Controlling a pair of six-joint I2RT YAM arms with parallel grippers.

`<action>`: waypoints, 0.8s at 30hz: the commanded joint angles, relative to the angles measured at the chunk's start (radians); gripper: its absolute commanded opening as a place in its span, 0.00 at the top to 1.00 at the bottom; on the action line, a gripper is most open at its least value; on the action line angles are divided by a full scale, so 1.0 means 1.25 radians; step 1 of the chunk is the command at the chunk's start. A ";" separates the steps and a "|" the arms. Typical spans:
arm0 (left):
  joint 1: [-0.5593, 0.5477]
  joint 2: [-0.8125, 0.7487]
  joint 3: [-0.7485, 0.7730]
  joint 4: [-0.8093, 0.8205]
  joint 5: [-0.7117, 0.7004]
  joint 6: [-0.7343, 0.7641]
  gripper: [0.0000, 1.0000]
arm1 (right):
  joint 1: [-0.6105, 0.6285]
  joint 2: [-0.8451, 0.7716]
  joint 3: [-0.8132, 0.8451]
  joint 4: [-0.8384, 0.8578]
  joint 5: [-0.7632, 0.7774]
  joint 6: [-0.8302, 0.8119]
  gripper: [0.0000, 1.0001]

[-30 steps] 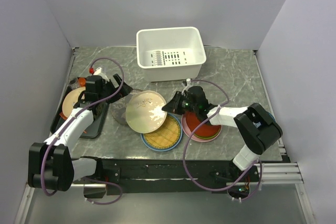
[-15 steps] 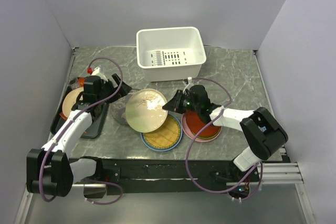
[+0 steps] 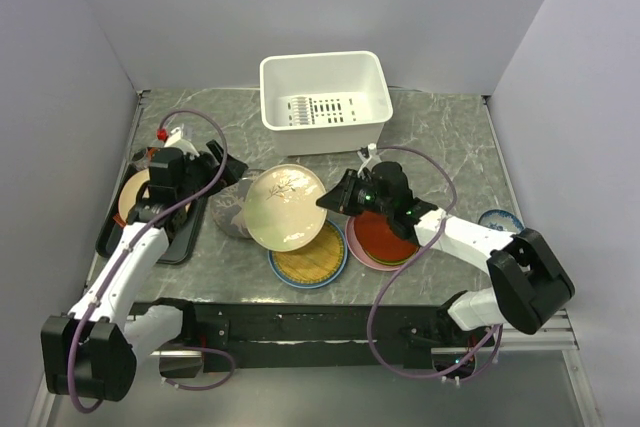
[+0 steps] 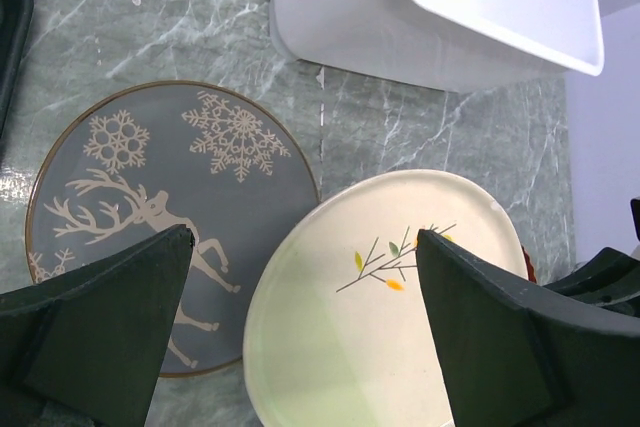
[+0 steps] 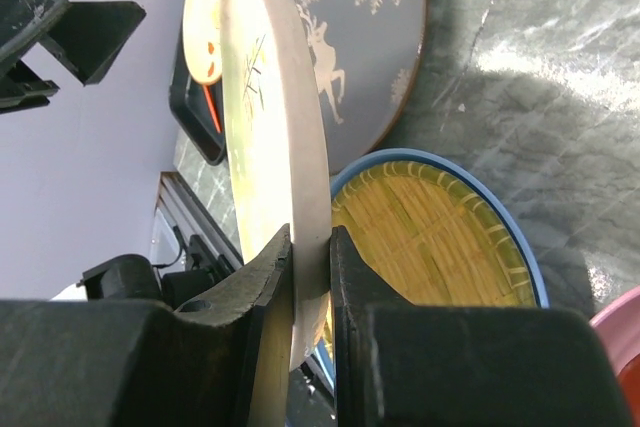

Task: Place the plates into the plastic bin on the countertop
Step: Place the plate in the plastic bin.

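Note:
My right gripper (image 3: 336, 197) (image 5: 312, 237) is shut on the right rim of the cream leaf-sprig plate (image 3: 284, 209) (image 5: 265, 97), holding it tilted off the countertop (image 3: 440, 147). Under its left edge lies the grey reindeer plate (image 3: 230, 219) (image 4: 140, 207). Below it, a yellow woven disc (image 3: 310, 261) (image 5: 430, 237) rests in a blue plate (image 3: 274, 271). A red plate (image 3: 385, 239) sits on a pink one under my right arm. My left gripper (image 3: 222, 171) (image 4: 302, 237) hangs open above the grey and cream (image 4: 380, 307) plates. The white plastic bin (image 3: 325, 135) (image 4: 400, 32) stands behind.
A black tray (image 3: 183, 239) at the left edge carries a peach plate (image 3: 133, 193) and an orange item behind it. A small blue-and-white bowl (image 3: 498, 218) sits at the right. Walls close in the left, right and back sides.
My right gripper has raised the cream plate and carried it slightly toward the bin, its face turning more upward. The left arm has risen a little, still open.

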 commanded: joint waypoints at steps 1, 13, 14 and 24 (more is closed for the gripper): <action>-0.003 -0.034 0.025 -0.018 0.002 0.016 0.01 | 0.006 -0.048 0.017 0.088 -0.017 0.024 1.00; -0.003 -0.077 0.009 -0.031 -0.064 0.025 0.01 | 0.014 -0.023 0.033 0.098 -0.065 0.015 1.00; -0.003 -0.079 0.008 -0.034 -0.067 0.027 0.01 | 0.013 -0.017 0.044 0.098 -0.075 0.013 1.00; -0.003 -0.063 0.005 -0.007 -0.124 0.028 0.01 | 0.013 0.038 0.102 0.092 -0.115 -0.001 1.00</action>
